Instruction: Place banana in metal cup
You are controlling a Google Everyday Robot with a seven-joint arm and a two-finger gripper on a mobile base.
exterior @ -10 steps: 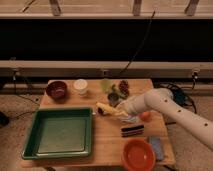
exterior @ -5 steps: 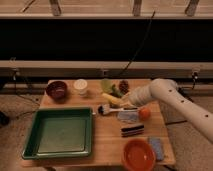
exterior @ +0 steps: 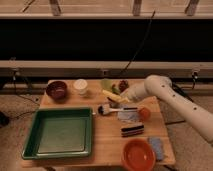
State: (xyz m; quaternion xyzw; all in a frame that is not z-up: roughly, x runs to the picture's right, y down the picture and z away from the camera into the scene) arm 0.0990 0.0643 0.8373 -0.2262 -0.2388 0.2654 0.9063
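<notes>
The banana (exterior: 110, 94) is slim and yellow and sticks out to the left of my gripper (exterior: 121, 97), which is shut on it and holds it just above the table's back middle. Just in front of the gripper stands a small dark-inside cup (exterior: 122, 85), which looks like the metal cup, beside the pale green cup (exterior: 106, 84). My white arm (exterior: 165, 95) reaches in from the right.
A white-handled brush (exterior: 113, 109) lies just in front of the gripper, with an orange fruit (exterior: 144, 113) to its right. A green tray (exterior: 60, 131) fills the front left. A white cup (exterior: 80, 86) and a brown bowl (exterior: 56, 90) stand at the back left. An orange bowl (exterior: 136, 154) and a dark block (exterior: 132, 130) are at the front right.
My gripper has moved toward the back of the table with the banana, from near the brush to just behind the dark cup.
</notes>
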